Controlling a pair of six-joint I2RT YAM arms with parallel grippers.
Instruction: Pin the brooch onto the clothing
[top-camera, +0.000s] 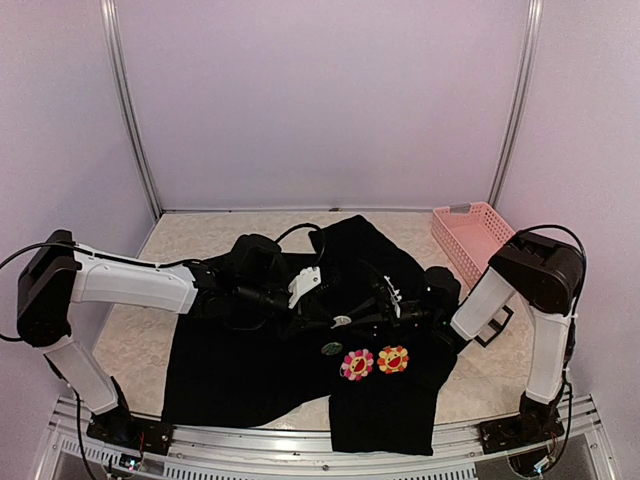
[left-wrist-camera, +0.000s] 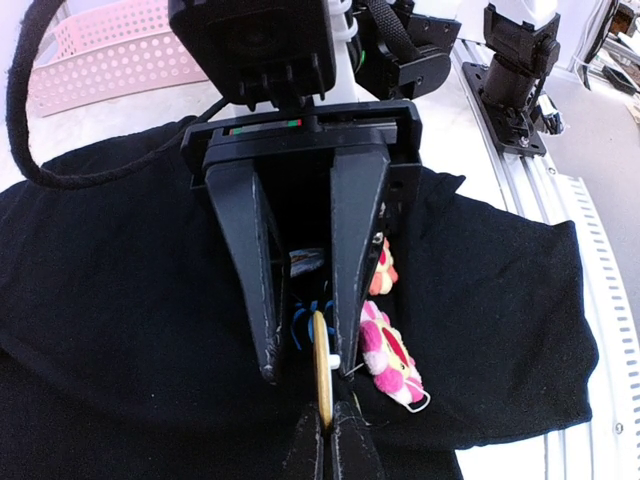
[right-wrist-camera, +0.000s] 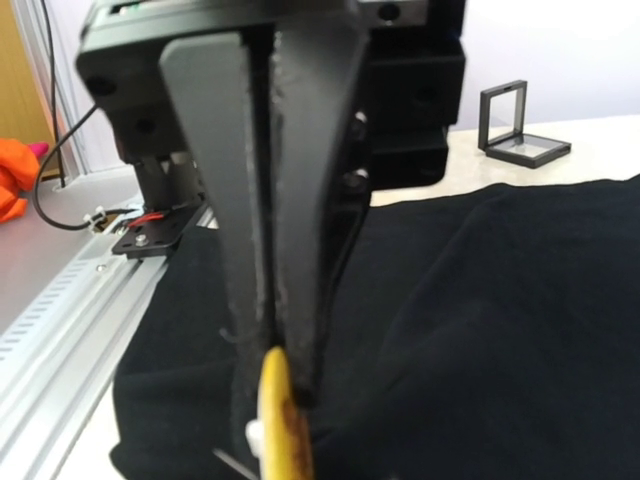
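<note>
The clothing, a black shirt (top-camera: 240, 370) (left-wrist-camera: 120, 300) (right-wrist-camera: 500, 320), lies spread on the table with a pink flower badge (top-camera: 356, 364) (left-wrist-camera: 390, 350) and an orange one (top-camera: 393, 359) on its front. Both arms meet above its middle. My left gripper (top-camera: 332, 316) (left-wrist-camera: 326, 425) (right-wrist-camera: 270, 345) is shut on the brooch (left-wrist-camera: 322, 375) (right-wrist-camera: 280, 420), a thin yellow disc seen edge-on with a white pin back. My right gripper (top-camera: 352, 318) (left-wrist-camera: 307, 372) faces it, its fingers apart on either side of the disc's far edge. One finger is close to the pin back. A blue mark (left-wrist-camera: 300, 322) shows beneath.
A pink basket (top-camera: 472, 235) (left-wrist-camera: 100, 60) stands at the back right. A small clear display case (right-wrist-camera: 520, 125) with a black frame rests on the table beside the shirt. The metal rail (top-camera: 300, 450) with the arm bases runs along the near edge.
</note>
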